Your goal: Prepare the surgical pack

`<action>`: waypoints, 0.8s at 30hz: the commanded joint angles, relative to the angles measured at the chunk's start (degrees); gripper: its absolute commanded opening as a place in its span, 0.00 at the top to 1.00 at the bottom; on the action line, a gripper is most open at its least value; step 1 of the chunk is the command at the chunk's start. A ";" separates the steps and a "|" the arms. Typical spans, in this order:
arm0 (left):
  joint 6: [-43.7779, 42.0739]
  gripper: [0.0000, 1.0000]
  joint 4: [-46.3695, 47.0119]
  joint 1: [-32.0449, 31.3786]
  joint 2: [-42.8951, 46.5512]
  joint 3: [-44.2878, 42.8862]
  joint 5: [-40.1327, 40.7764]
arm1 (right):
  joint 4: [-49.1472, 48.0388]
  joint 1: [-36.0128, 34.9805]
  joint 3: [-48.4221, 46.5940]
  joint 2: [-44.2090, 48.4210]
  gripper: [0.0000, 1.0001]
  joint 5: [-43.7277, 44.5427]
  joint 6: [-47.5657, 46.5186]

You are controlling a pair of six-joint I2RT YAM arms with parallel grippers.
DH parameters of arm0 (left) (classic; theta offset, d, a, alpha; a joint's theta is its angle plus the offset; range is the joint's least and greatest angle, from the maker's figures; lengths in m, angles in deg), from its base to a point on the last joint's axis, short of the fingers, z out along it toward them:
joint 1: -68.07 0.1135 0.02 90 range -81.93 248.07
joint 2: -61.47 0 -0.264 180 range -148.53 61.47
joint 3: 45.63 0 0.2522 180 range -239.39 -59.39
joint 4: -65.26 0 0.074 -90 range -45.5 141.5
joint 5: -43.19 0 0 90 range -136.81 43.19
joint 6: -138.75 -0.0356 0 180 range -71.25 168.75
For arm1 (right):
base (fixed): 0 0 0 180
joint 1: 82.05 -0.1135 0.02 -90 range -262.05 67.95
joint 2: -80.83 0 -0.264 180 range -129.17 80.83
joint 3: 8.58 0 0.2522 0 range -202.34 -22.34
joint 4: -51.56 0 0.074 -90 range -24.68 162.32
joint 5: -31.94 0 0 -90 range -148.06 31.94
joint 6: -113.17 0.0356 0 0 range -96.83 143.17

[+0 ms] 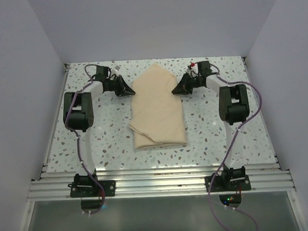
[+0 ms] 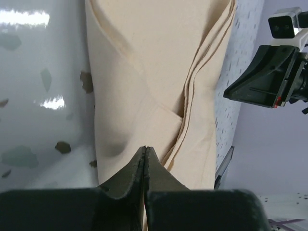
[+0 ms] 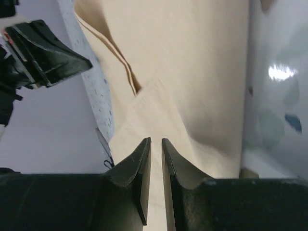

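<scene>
Surgical pack (image 1: 158, 107), a folded tan cloth bundle, lay centred on the counter (image 1: 216, 138). Left fingers (image 2: 130, 175) were closed at its left edge; right fingers (image 3: 132, 166) stood slightly parted opposite, likely flanking it to tuck the flaps

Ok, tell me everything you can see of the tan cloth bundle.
The cloth bundle is plain tan-beige fabric, folded into a long layered packet with a pointed far end and a loose flap at its near left corner. It lies flat mid-table on the speckled tabletop. The left end effector and right end effector flank its far half, tips at its edges; contact cannot be confirmed.
</scene>
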 commanded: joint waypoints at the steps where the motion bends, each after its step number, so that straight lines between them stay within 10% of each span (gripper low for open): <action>1: 7.81 0.96 10.09 0.45 -4.86 -2.40 -4.54 | -9.17 -0.68 -7.29 -6.68 0.81 -2.82 7.82; 15: 13.61 0.96 11.34 2.73 -17.52 -17.85 -1.73 | -17.00 1.51 -31.64 -27.00 0.80 1.40 21.18; 24: 8.53 0.73 8.28 3.97 -12.80 -23.16 1.51 | -14.74 3.36 -33.44 -21.50 0.59 2.01 17.80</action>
